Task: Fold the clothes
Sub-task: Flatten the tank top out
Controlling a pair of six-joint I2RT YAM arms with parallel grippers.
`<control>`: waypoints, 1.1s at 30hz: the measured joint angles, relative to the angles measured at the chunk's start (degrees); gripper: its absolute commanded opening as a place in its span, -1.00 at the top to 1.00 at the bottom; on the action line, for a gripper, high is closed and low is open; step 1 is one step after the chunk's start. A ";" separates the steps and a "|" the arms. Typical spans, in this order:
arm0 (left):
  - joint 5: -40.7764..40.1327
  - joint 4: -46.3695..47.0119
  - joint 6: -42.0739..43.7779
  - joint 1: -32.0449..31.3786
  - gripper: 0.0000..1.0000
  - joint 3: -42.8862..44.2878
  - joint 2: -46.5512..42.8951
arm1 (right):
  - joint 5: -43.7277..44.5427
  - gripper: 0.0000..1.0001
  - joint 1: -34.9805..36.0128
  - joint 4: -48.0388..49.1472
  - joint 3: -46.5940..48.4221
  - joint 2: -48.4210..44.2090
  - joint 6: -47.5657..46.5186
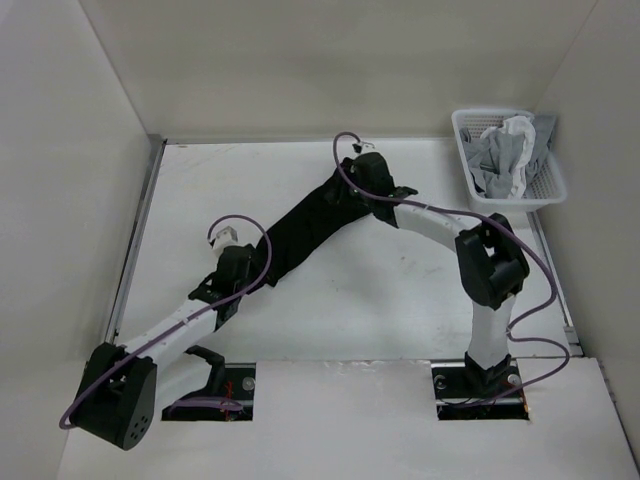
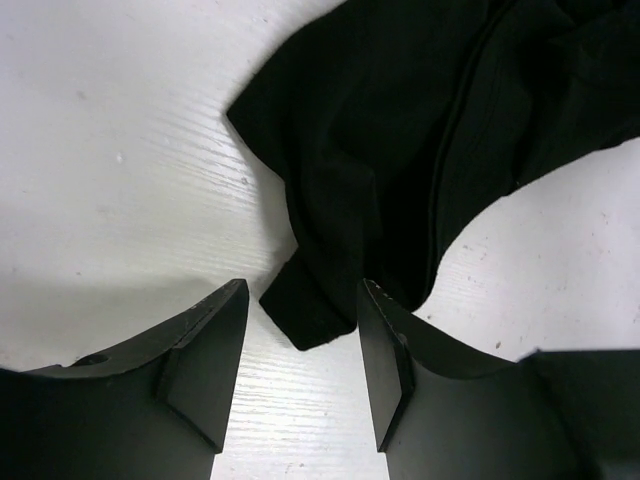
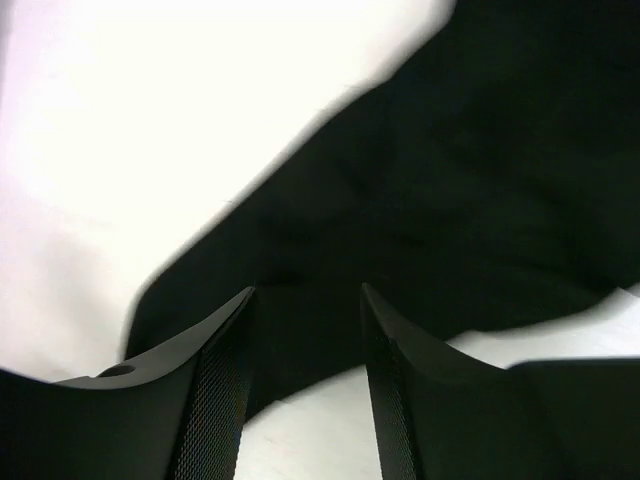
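Lying on the table (image 1: pixel 400 320) as a strip running 7-to-1 o'clock, shirt (image 1: pixel 305 225) has a gripper at each end: left gripper (image 2: pixel 302 288) part open, empty, near corner at its 12; right gripper (image 3: pixel 308 290) also part open, empty, over far end, so neither is nearer.

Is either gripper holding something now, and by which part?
Nothing is held. Both the left gripper and the right gripper are open over the black garment.
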 measured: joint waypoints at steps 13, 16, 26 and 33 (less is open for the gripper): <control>0.52 -0.09 -0.85 -3.69 0.10 0.00 2.69 | 1.09 -0.06 3.34 -1.73 -3.23 2.10 1.03; 0.24 -0.04 -0.83 -5.40 0.05 0.00 2.62 | 1.60 -0.07 3.34 -2.45 -3.23 2.16 1.60; -1.33 1.77 -0.11 -6.12 0.69 0.46 7.67 | 2.62 0.15 6.64 -2.99 -1.64 3.78 2.10; -1.29 2.05 0.04 -5.09 0.87 0.63 7.82 | 3.02 -0.12 10.14 -5.70 5.44 9.22 1.99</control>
